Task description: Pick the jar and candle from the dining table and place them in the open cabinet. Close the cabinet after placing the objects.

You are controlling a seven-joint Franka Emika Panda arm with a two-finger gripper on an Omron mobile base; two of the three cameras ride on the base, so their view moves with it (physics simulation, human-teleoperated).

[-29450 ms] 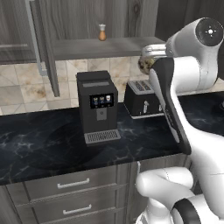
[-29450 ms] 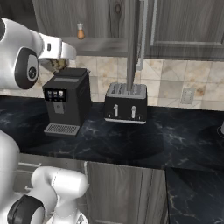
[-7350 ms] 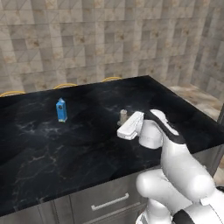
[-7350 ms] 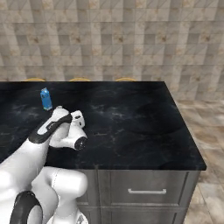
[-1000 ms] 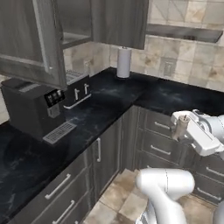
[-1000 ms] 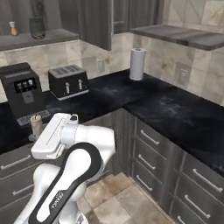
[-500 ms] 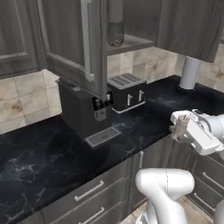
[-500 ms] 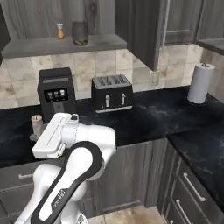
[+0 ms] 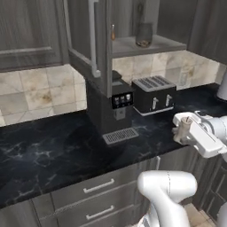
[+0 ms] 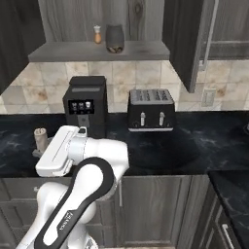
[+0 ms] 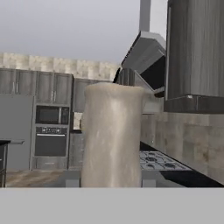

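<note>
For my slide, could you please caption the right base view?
Candle held upright in the gripper; jar already on the open cabinet shelf.

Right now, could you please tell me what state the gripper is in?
Gripper: closed on the small slim cream-beige pillar candle, held upright in front of the counter.

The jar [image 10: 115, 39] sits on the shelf inside the open cabinet [image 10: 99, 51], a small bottle [image 10: 97, 34] just left of it. Below, the coffee machine [image 10: 85, 104] stands left of the toaster [image 10: 150, 110]. The candle [image 10: 40, 138] seems held upright in the gripper [image 9: 183, 131], left of the machine.
</note>
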